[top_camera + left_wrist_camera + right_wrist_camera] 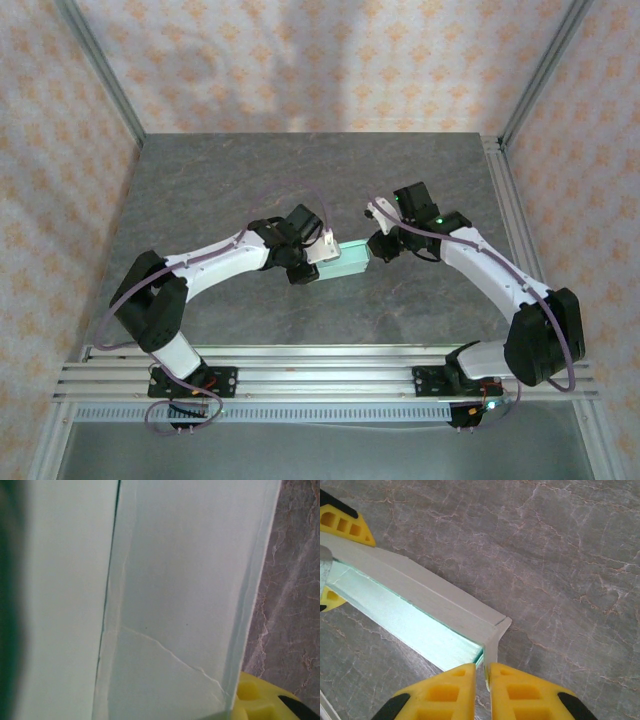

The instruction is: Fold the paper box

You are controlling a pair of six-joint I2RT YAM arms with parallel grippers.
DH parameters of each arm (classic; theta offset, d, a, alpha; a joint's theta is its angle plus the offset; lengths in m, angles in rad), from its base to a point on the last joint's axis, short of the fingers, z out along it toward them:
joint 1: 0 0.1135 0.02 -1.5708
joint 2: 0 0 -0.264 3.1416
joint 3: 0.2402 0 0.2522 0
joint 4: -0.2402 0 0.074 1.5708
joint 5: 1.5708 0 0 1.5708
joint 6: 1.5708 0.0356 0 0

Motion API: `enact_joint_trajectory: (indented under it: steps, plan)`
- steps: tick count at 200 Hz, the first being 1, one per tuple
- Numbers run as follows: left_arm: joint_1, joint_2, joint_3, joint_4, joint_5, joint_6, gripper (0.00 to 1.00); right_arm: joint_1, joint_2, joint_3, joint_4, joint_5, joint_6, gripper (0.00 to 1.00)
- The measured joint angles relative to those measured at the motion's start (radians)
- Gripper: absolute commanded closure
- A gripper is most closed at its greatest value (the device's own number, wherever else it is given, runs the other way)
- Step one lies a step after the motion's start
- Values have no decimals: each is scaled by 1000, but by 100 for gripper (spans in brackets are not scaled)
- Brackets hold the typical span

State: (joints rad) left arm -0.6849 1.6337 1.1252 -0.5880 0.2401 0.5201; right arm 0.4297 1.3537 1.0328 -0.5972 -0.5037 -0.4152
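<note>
The paper box (345,262) hangs between your arms over the middle of the table (300,180), its long walls already folded up into a shallow shell. Your right gripper (482,680) straddles a thin end flap, jaws almost together. Your left gripper (320,256) clamps the opposite end. Closing the ends looks like what's left.

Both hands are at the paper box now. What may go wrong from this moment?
1. The right hand is set to pinch only a thin flap at the corner of the paper box; a pull might tear it or let it slip out.
2. The card shows a stray crease near the left hand; if the two hands pull apart or twist, it may buckle there instead of at a fold line.
</note>
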Motion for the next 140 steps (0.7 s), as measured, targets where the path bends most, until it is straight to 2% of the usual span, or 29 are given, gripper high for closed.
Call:
enact_joint_trajectory:
  steps: [80, 100, 140]
  plan:
    - [0, 4, 1, 0, 8, 0, 69, 0, 5, 0, 23, 16, 35, 92]
    - [0, 4, 1, 0, 9, -2, 69, 0, 5, 0, 23, 18, 45, 100]
    - [0, 4, 2, 0, 10, -18, 69, 2, 5, 0, 32, 31, 95, 100]
